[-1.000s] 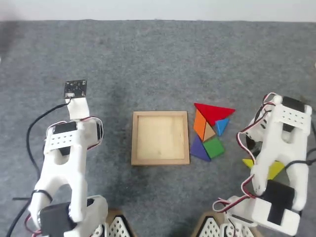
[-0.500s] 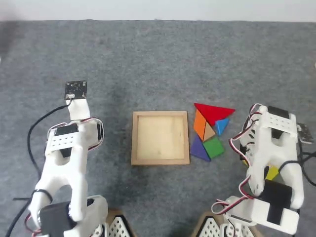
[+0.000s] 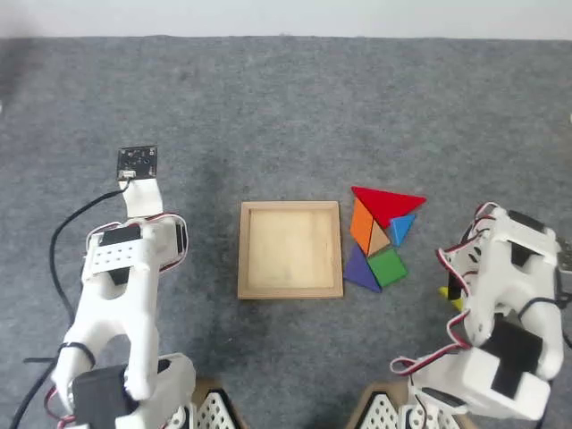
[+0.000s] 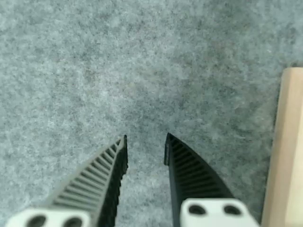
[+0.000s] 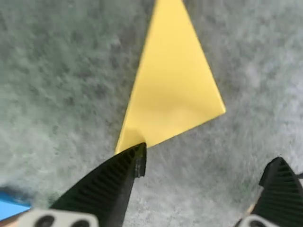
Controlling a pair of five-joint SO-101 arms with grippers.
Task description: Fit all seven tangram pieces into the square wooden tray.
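Note:
The square wooden tray (image 3: 290,284) lies mid-table with nothing inside; its edge (image 4: 288,142) also shows in the left wrist view. Right of it sit the red triangle (image 3: 386,203), orange piece (image 3: 360,223), small blue triangle (image 3: 400,229), tan triangle (image 3: 379,240), purple triangle (image 3: 359,269) and green square (image 3: 388,265), packed together. The yellow triangle (image 5: 173,90) lies flat on the carpet; the right arm (image 3: 505,295) covers most of it from above. My right gripper (image 5: 208,165) hangs open wide just over its near corner. My left gripper (image 4: 145,138) is open above bare carpet beside the tray.
Grey carpet covers the table. A small black board (image 3: 137,162) on a white bracket sits ahead of the left arm (image 3: 121,286). A blue sliver (image 5: 9,198) shows at the edge of the right wrist view.
The right arm swung left, then drew back and down over the yellow triangle, now hiding most of it. The left arm and all pieces kept still.

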